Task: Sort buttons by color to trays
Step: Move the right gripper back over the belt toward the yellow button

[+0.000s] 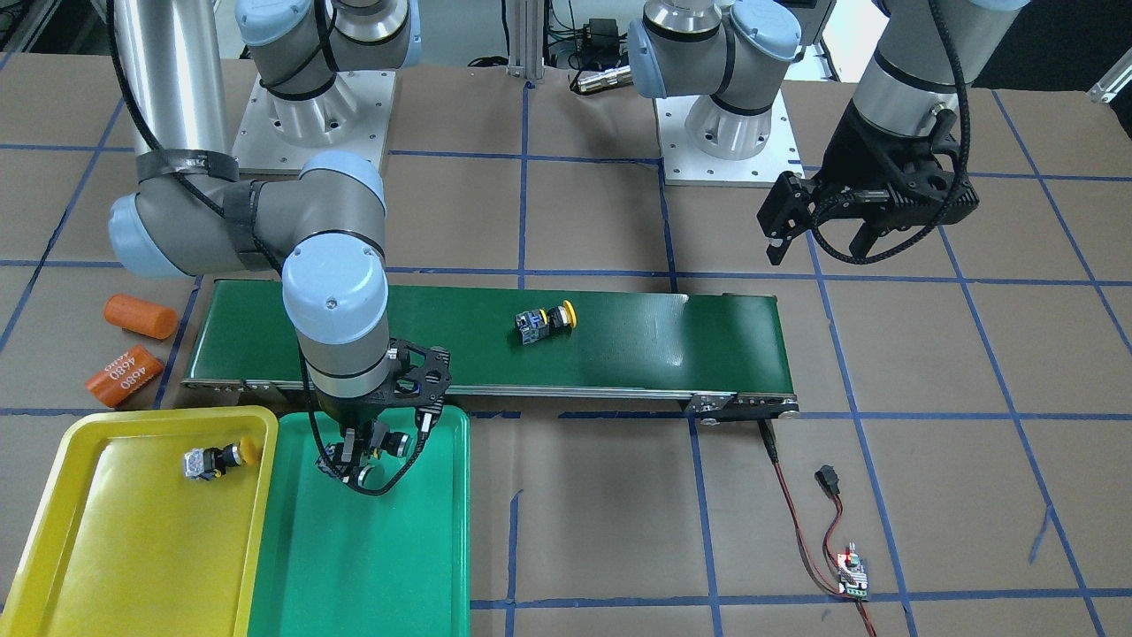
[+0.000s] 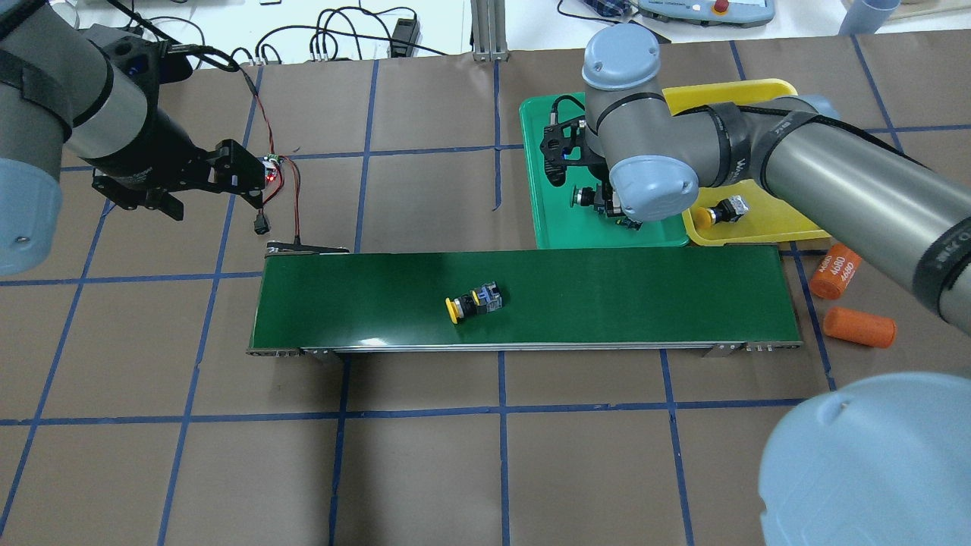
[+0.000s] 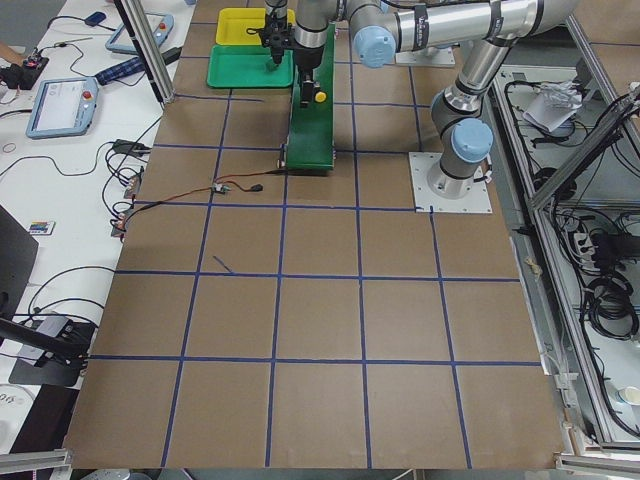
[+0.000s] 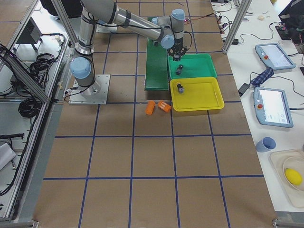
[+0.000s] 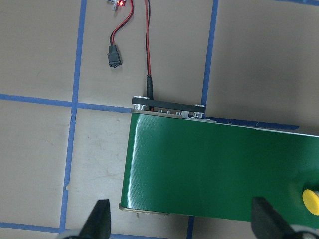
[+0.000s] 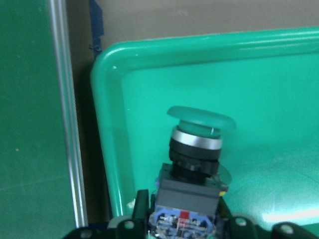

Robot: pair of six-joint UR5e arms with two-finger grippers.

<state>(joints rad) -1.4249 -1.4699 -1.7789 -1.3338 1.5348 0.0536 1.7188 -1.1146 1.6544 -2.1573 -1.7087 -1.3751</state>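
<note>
My right gripper (image 1: 363, 460) hangs low over the green tray (image 1: 371, 566), opening around a green-capped button (image 6: 199, 144) that lies on its side, cap pointing away from the wrist. A yellow-capped button (image 1: 217, 459) lies inside the yellow tray (image 1: 88, 548). Another yellow-capped button (image 1: 546, 322) lies on its side near the middle of the dark-green conveyor belt (image 1: 672, 345). Off the belt's other end my left gripper (image 1: 822, 243) hovers above the table, open and holding nothing; its wrist view shows the belt end and the edge of that yellow cap (image 5: 311, 201).
Two orange cylinders (image 1: 140, 316) (image 1: 124, 376) lie on the table by the belt end near the trays. Red and black wires with a small circuit board (image 1: 853, 573) run from the belt's other end. Brown paper with blue tape lines covers the table.
</note>
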